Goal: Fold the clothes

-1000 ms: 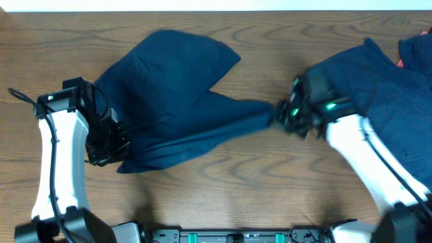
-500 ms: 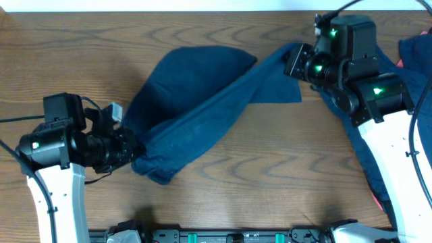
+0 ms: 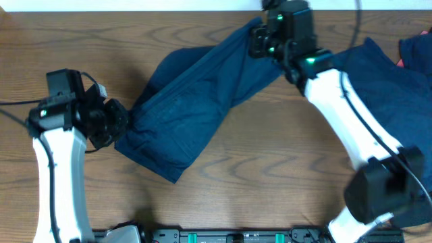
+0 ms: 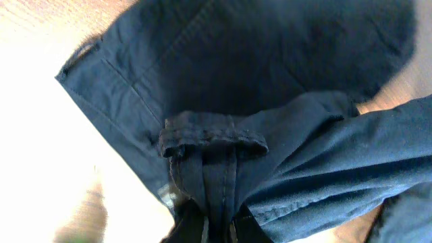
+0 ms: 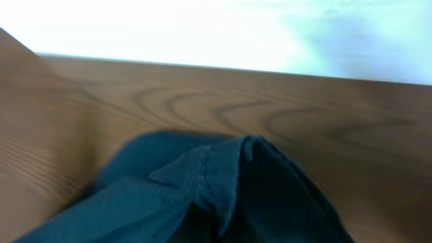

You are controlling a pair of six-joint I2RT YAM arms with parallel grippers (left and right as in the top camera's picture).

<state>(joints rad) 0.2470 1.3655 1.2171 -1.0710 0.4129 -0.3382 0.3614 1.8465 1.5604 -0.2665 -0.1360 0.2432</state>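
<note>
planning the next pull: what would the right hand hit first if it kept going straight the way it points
Apart from the navy trousers it grips, the right hand seems to face only bare table; depth is unclear.

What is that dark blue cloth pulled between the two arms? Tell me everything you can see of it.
It is a dark navy garment of sturdy woven cloth, perhaps trousers or shorts, with stitched seams and a belt loop on a hemmed band. Crumpled, it stretches slantwise across the wooden table. The left gripper pinches its near-left end, the right gripper its far end; its lower part lies on the wood.
</note>
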